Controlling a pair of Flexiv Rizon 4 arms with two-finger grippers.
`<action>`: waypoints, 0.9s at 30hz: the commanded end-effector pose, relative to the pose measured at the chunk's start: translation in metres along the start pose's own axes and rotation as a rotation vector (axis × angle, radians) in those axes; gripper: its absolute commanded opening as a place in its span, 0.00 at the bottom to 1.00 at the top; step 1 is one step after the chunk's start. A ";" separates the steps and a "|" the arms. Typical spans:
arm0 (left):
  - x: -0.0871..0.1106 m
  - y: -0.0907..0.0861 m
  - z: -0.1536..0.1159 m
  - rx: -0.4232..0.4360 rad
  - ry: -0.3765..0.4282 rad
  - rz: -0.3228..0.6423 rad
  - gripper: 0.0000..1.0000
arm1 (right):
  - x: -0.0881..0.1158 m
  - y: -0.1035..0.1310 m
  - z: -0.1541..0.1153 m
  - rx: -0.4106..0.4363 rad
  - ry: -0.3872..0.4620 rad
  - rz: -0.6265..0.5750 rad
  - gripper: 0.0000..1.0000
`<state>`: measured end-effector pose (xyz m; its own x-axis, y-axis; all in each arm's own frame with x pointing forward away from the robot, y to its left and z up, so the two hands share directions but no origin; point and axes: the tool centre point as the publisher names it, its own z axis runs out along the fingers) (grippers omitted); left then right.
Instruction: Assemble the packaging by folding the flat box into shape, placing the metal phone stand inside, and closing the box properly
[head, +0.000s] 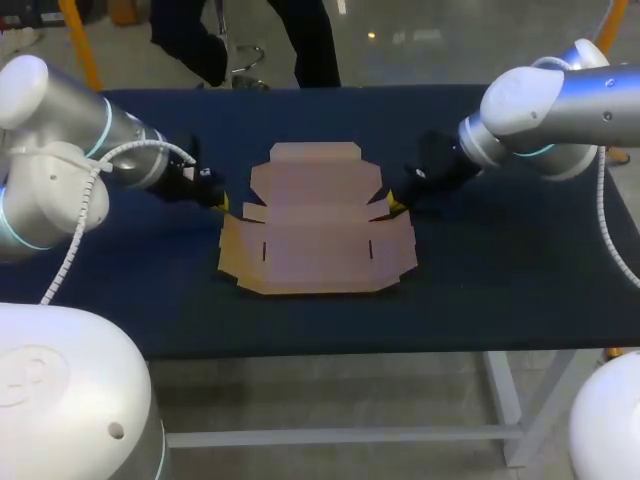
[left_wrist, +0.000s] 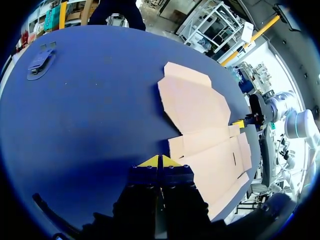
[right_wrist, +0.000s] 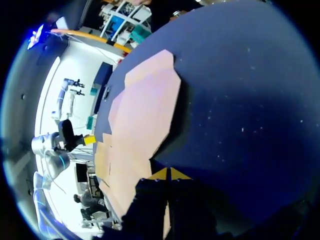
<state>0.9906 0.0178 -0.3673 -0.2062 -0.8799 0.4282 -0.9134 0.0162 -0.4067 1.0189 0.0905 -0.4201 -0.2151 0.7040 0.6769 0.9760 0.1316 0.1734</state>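
At the left and right edges of the flat box (head: 318, 228), the left gripper (head: 221, 203) and right gripper (head: 393, 205) sit pinched shut, most likely on the thin cardboard; folding looks unstarted, so its side flaps need raising next.

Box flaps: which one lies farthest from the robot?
The narrow flap along the far edge of the box. The rest lie at its sides, nearer the robot.

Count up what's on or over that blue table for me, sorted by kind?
Flat cardboard box: 1
Grippers: 2 (left gripper, right gripper)
Small dark item, perhaps the phone stand: 1
Total: 4
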 end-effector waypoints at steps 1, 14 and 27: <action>-0.002 -0.004 -0.001 0.002 0.001 0.005 0.00 | -0.001 0.001 0.000 0.007 0.007 -0.003 0.00; -0.010 -0.022 0.016 -0.058 0.005 0.047 0.00 | 0.003 0.001 0.001 0.011 0.003 -0.005 0.00; -0.012 -0.012 0.034 -0.191 0.051 0.098 0.00 | 0.005 0.001 0.001 0.013 0.000 -0.004 0.00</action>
<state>1.0072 0.0119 -0.3926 -0.3022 -0.8511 0.4292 -0.9303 0.1651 -0.3276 1.0173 0.0944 -0.4179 -0.2190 0.7047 0.6749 0.9754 0.1396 0.1708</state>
